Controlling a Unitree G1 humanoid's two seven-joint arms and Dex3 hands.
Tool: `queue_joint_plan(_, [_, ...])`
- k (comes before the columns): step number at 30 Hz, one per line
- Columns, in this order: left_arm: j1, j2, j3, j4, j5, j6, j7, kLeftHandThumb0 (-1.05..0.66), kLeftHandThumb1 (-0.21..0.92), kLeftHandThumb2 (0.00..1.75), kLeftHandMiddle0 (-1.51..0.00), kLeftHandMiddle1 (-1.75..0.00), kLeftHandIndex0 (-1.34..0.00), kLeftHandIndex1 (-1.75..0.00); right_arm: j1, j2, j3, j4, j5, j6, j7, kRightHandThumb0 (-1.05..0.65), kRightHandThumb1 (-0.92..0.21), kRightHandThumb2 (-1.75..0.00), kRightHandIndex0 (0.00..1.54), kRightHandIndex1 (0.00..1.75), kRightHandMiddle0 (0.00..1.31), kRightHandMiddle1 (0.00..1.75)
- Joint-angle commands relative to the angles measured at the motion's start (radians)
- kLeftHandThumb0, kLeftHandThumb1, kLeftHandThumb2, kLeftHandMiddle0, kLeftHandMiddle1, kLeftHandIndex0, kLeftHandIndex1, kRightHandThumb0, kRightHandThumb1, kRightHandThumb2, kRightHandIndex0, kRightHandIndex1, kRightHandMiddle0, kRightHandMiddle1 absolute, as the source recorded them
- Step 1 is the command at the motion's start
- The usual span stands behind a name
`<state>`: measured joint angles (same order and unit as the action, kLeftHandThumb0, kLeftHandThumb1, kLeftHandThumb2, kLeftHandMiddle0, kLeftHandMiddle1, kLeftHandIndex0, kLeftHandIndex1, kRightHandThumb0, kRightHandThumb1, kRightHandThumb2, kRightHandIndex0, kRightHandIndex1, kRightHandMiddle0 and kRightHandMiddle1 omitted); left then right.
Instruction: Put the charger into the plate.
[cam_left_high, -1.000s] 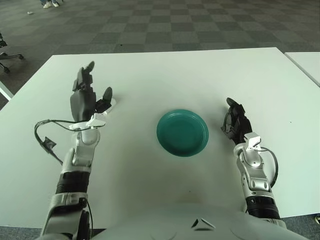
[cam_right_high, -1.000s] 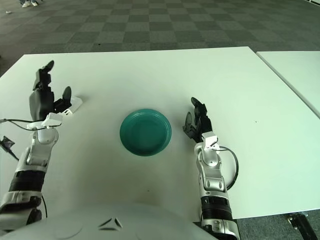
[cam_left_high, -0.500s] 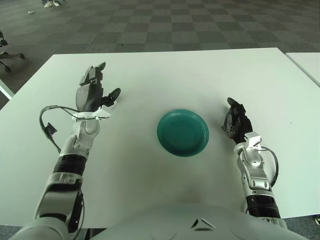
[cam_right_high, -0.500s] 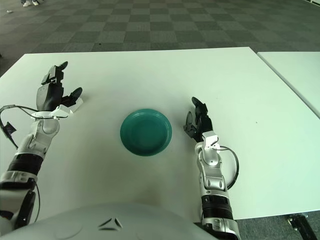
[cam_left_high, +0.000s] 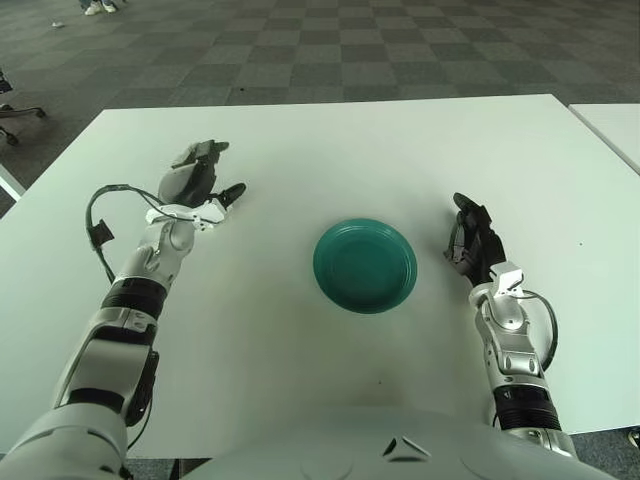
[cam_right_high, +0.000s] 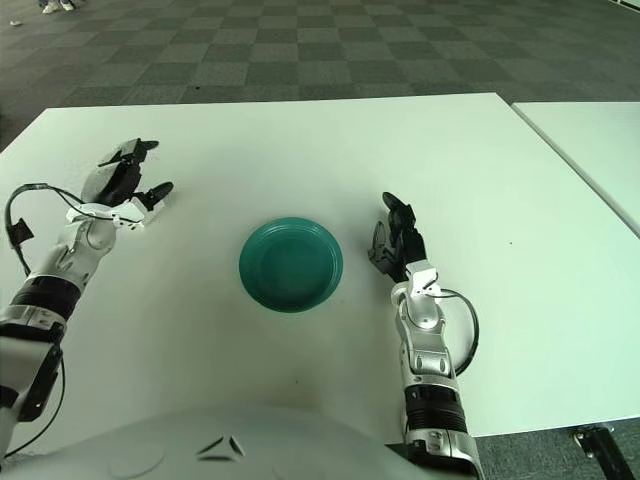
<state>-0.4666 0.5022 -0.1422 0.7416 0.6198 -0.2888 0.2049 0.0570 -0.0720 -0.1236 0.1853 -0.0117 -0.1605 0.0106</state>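
The robot stands at a white surface (cam_left_high: 300, 350) with both arms reaching out over it. Near the middle sits a round teal plate (cam_left_high: 365, 265), with nothing inside it.

Off toward the left and a bit farther back, the left hand (cam_left_high: 195, 180) hovers low over the surface, palm turned down, its dark fingers (cam_left_high: 210, 150) spread and reaching forward, the thumb sticking out to the right. Right beneath and beside that hand a small white piece shows, which looks like the charger (cam_right_high: 152, 203); most of it is covered by the hand, so only a sliver by the thumb can be made out. I cannot tell whether the fingers touch it, but they are not wrapped around it. The charger lies well apart from the plate, to the plate's left and slightly farther from the robot.

A black cable (cam_left_high: 98, 215) loops out from the left forearm and hangs over the surface beside the wrist.

The right hand (cam_left_high: 472, 240) shows just to the right of the plate, close to its rim but apart from it. Its fingers are held open, pointing away from the robot, with nothing between them.

Beyond the far edge of the surface a checked carpet floor (cam_left_high: 330, 45) spreads out, and the corner of a second white table (cam_right_high: 590, 150) shows at the right.
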Motion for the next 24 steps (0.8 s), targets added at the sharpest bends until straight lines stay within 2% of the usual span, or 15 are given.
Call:
queue_joint_plan(1, [-0.040,0.022,-0.010,0.022,-0.033,0.014,-0.068,-1.05,0.92,0.67,-0.21,-0.01,-0.01,-1.07,0.039,-0.003,-0.006,0.080,0.013,0.044,0.004,-0.95,-0.92,-0.87,0.07,0.00,0.00,0.53])
queue_joint_plan(9, [-0.071,0.033,-0.031,0.050,-0.043,0.044,-0.134,-1.05,0.92,0.66,-0.21,0.00,-0.02,-1.10,0.026,-0.009,-0.012,0.123,0.013,0.007,0.007,-0.93,-0.92,-0.87,0.08,0.00,0.00,0.54])
queue_joint_plan(24, [-0.119,0.050,-0.109,0.170,0.017,0.094,-0.075,-1.05,0.92,0.61,-0.22,0.00,-0.04,-1.13,0.027,-0.009,-0.016,0.135,0.037,-0.012,0.010,-0.91,-0.92,-0.84,0.08,0.00,0.00,0.55])
